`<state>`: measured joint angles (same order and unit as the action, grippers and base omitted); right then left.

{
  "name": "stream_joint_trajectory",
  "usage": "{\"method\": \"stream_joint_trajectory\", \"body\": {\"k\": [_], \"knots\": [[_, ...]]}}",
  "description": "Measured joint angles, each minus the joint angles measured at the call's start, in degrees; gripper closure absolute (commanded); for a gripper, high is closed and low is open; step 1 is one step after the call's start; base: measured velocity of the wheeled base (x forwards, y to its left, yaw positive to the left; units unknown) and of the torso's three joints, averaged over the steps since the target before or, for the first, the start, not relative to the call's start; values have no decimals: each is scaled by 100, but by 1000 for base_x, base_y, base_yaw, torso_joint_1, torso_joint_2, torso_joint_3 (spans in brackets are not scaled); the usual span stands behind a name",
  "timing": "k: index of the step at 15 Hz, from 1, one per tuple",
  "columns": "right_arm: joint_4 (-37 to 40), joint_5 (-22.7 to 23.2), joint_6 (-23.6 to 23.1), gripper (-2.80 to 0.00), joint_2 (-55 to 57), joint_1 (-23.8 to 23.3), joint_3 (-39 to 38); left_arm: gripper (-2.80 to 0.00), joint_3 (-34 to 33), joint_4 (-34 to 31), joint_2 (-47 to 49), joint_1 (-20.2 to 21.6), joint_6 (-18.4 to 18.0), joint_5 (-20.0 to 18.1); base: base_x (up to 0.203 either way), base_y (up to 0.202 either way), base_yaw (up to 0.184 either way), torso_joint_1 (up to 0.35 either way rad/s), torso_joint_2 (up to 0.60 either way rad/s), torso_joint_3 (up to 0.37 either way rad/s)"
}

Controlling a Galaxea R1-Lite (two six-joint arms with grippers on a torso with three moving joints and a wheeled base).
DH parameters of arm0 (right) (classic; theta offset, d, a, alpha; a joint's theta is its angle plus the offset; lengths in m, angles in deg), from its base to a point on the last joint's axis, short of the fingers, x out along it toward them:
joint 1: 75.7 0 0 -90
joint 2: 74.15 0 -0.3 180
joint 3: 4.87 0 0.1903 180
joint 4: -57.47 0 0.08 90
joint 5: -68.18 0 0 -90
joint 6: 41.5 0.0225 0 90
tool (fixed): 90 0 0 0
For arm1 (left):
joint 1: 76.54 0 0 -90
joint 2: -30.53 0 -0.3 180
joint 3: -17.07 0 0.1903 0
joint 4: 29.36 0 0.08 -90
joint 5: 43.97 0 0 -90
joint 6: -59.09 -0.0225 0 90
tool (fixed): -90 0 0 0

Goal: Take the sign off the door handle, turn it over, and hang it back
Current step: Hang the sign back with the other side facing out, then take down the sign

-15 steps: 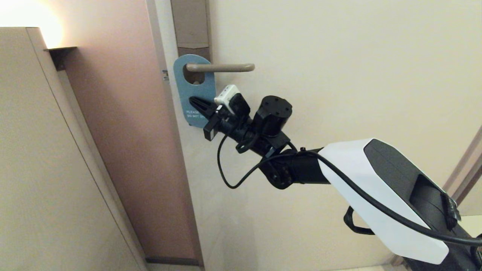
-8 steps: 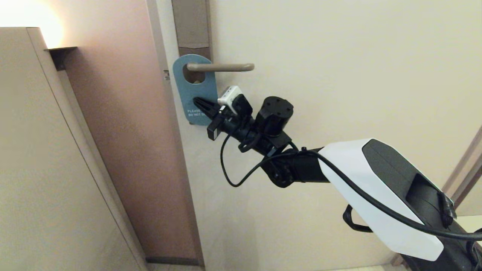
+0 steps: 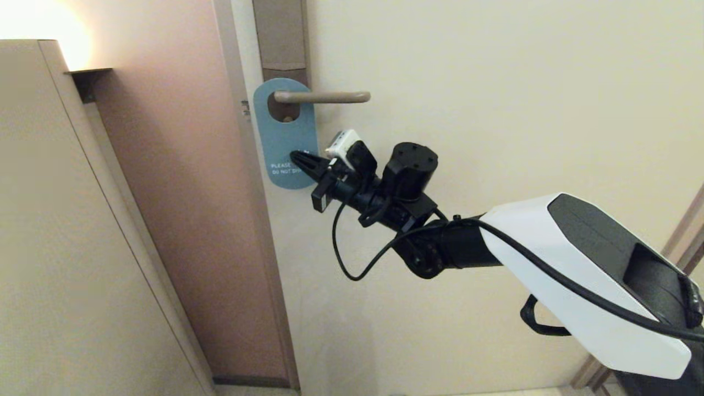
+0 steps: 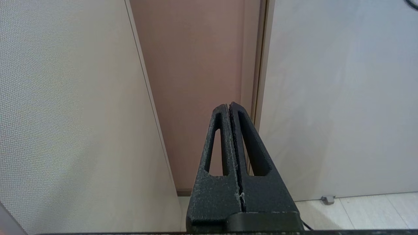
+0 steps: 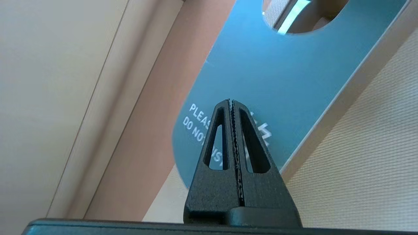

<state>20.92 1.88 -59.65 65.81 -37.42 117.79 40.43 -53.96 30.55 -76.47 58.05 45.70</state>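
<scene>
The sign (image 3: pixel 286 137) hangs by its oval hole on the door handle (image 3: pixel 324 97), blue face out, with white "PLEASE DO NOT DISTURB" lettering near its lower end. My right gripper (image 3: pixel 294 155) is shut with nothing between its fingers, and its tips point at the sign's lower right part, just above the lettering. In the right wrist view the sign (image 5: pixel 271 71) fills the space behind the shut right gripper (image 5: pixel 231 101); whether the tips touch the card is unclear. My left gripper (image 4: pixel 229 105) is shut and empty, low down and away from the door.
A tall brown backplate (image 3: pixel 280 36) rises above the handle on the cream door (image 3: pixel 495 110). Left of the door are the frame, a pinkish-brown wall (image 3: pixel 187 192) and a beige panel (image 3: pixel 55 247) that juts forward. A small door stop (image 4: pixel 327 199) sits on the floor.
My right gripper has drawn back a little, down and to the right across the sign's face. More of the lettering shows. The sign still hangs on the handle.
</scene>
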Motion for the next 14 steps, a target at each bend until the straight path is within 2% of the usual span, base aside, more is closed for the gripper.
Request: {"method": "stream_joint_trajectory", "body": {"k": [4,8,14], "knots": [[5,-5,-11,0,-473,2,-688,0,0,2,0,0,0,0,0,0,0,0,0,0],[30,-59,-20,0,-1103,-69,-1789,0,0,-2,0,0,-1,0,0,0,0,0,0,0],[532,-671,-11,0,-2221,-515,-2881,0,0,2,0,0,-1,-1,0,0,0,0,0,0]]}}
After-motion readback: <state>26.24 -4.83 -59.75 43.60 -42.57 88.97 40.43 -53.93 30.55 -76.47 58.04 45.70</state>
